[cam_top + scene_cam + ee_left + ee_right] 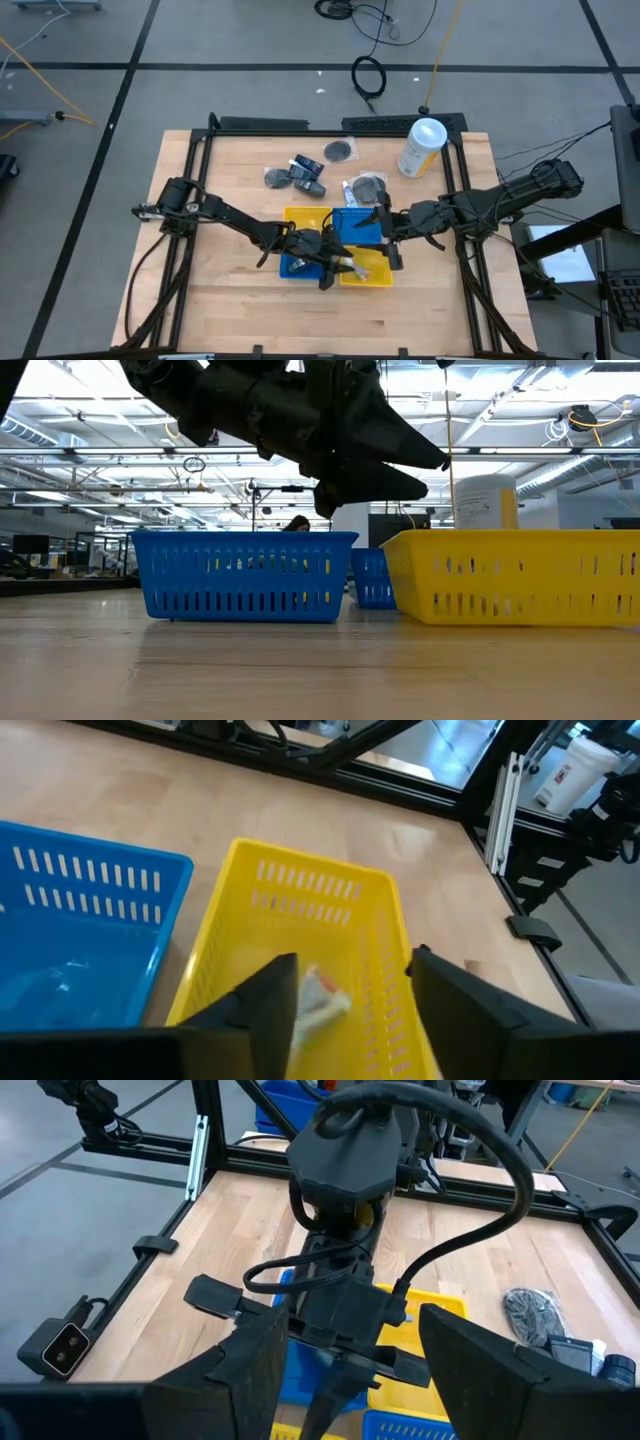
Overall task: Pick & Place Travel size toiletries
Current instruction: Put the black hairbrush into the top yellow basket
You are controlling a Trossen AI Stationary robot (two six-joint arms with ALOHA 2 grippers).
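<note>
My left gripper stands open over the near yellow tray, its fingers slanting down. A thin white tube shows blurred inside that tray, below and between the fingers, clear of them. In the high view the gripper is at the tray's left part. My right gripper is open with nothing in it, raised above the far blue tray and facing the left arm. More toiletries lie on the table behind the trays: dark bottles, a white-and-blue tube and round grey packets.
Two blue and two yellow trays stand together mid-table, among them a near blue one and a far yellow one. A tall white-and-cream canister stands at the far right. Bare wood lies left and right of the trays. A black frame borders the table.
</note>
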